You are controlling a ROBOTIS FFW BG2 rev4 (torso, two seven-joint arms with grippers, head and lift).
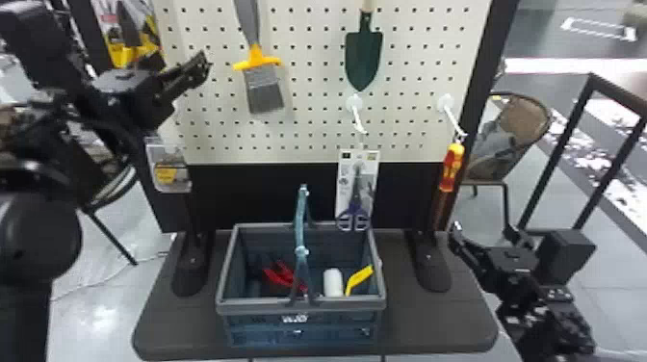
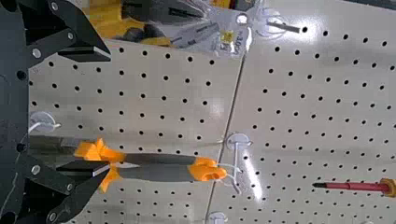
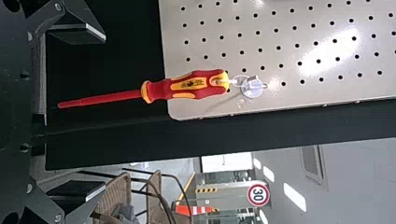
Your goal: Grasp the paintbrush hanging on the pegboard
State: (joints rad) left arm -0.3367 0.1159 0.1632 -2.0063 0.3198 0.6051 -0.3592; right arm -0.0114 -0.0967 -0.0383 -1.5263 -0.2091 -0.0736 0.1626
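Partly open, the left gripper [image 1: 196, 71] hovers at the frame's upper left, apart from the paintbrush [image 1: 260, 72] hanging (bristles down) at top centre of the pegboard [image 1: 313, 130]; a skewed closing there could set it swinging or knock it off.

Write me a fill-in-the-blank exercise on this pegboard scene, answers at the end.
The blade of the trowel is coloured ____. The left tool, raised beside the paintbrush, is ____, not shut. The screwdriver hangs at the ____ edge of the pegboard.
Missing words: green, open, right.
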